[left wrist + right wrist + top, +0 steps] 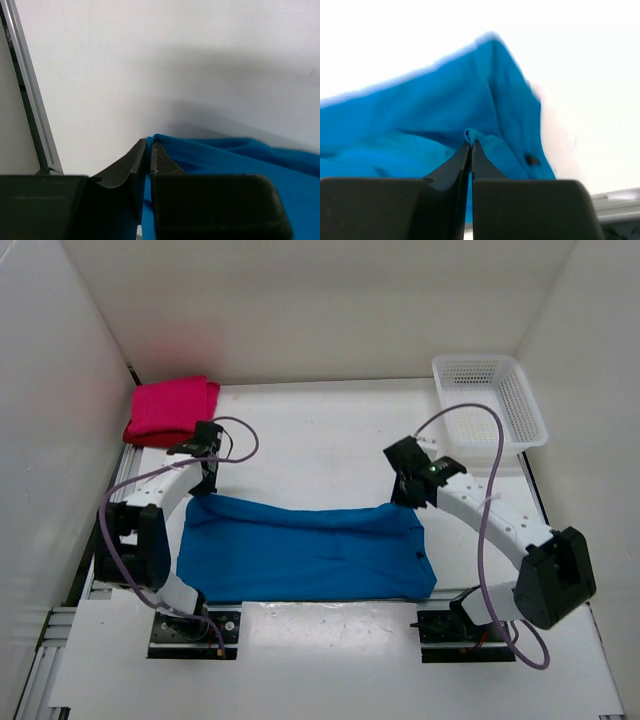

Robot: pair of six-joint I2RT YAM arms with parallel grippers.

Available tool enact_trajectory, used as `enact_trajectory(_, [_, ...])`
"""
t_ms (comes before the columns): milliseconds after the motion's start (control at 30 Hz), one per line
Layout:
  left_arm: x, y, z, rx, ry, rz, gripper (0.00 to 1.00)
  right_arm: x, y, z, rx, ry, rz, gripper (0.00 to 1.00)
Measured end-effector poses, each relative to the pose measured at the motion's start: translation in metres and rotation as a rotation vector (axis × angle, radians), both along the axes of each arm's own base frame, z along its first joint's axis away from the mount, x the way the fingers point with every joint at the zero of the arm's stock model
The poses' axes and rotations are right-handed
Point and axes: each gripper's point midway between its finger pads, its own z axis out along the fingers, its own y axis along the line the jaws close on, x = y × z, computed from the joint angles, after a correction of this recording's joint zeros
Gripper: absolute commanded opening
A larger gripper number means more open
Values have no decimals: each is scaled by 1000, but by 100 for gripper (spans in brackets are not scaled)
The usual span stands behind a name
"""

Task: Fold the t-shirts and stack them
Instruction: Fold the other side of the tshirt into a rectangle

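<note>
Blue cloth mid-fold: the blue t-shirt (pixel 305 552) is pinched at both far corners.

Judging by how things lie, one shirt is done, perhaps two, and one is in hand. The magenta-pink t-shirt (pixel 172 408) lies folded at the far left corner of the tabletop (pixel 320 430). A darker edge under it is probably the dark red t-shirt (pixel 138 432), though I cannot be sure. The blue one lies across the near middle as a wide band. The left gripper (pixel 208 480) has its fingers (pixel 132 165) pressed together on the band's far left corner, and the right gripper (pixel 405 495) nips the far right corner the same way. This shirt has yet to be folded down and stacked on the far-left pile. The white mesh basket (pixel 490 400) stands well apart at far right.
</note>
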Motion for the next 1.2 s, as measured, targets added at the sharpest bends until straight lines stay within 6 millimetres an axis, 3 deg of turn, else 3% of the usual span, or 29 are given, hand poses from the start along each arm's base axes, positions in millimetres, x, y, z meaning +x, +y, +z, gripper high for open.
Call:
enact_trajectory(100, [24, -3, 5, -2, -20, 0, 21, 42, 6, 21, -10, -58, 4, 1])
enact_trajectory(233, [41, -5, 6, -5, -40, 1, 21, 58, 7, 23, -22, -68, 15, 1])
enact_trajectory(433, [23, -3, -8, 1, 2, 0, 20, 42, 5, 12, -14, -36, 35, 1])
enact_trajectory(567, [-17, 0, -20, -1, 44, -5, 25, 19, 6, 5, 1, -19, 55, 1])
enact_trajectory(600, [-30, 1, -22, -3, 53, -9, 32, 13, 7, 3, 7, -17, 58, 1])
enact_trajectory(633, [-42, 2, -23, -6, 58, -14, 54, 7, 7, 2, 13, -14, 62, 1])
enact_trajectory(667, [-52, 2, -24, -10, 60, -20, 64, 2, 9, 0, 19, -10, 66, 1])
enact_trajectory(767, [-80, 0, -29, -43, 95, -30, 77, -8, 12, -7, 22, 10, 77, 1])
enact_trajectory(900, [-98, -7, -21, -134, 133, -23, 77, -16, 18, -11, 30, 25, 88, 1])
enact_trajectory(1067, [-90, -2, -1, -154, 72, 5, 77, -22, 21, -17, 34, 36, 94, 1])
enact_trajectory(1200, [-95, -3, -11, -140, 141, 3, 79, -26, 19, -22, 27, 50, 91, 1])
